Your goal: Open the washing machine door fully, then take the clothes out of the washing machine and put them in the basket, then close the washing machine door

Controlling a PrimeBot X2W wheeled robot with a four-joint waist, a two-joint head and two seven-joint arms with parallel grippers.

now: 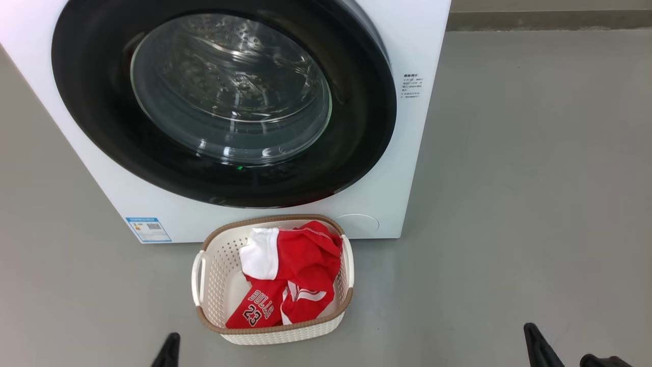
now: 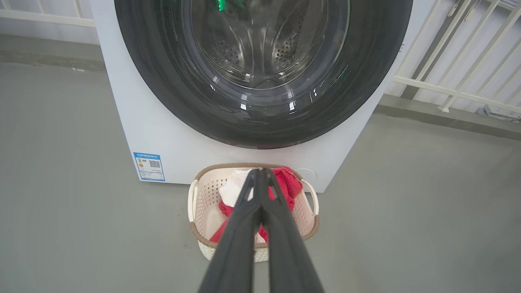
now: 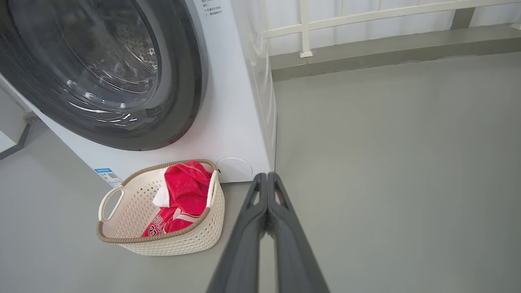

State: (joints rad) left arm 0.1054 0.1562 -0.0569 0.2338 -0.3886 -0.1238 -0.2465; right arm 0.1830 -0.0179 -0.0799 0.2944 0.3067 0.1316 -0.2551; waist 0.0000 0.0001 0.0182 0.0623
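Note:
The washing machine (image 1: 417, 153) stands white and boxy on the grey floor, and its door (image 1: 91, 127), a glossy black ring around a glass bowl, lies flat against the front. Through the glass I see the steel drum. The cream basket (image 1: 270, 331) sits on the floor just before the machine, with the red and white clothes (image 1: 300, 270) inside it, "BULLS 23" facing up. My left gripper (image 2: 260, 171) is shut and empty, held back from the basket (image 2: 195, 203). My right gripper (image 3: 266, 175) is also shut and empty, to the right of the basket (image 3: 122, 240). Both dark tips, left (image 1: 170, 349) and right (image 1: 532, 336), show at the bottom edge of the head view.
Bare grey floor (image 1: 535, 178) spreads to the right of the machine. A low kerb (image 3: 386, 53) and a white railing (image 3: 346, 18) run behind it. A blue sticker (image 1: 148, 229) marks the machine's lower left corner.

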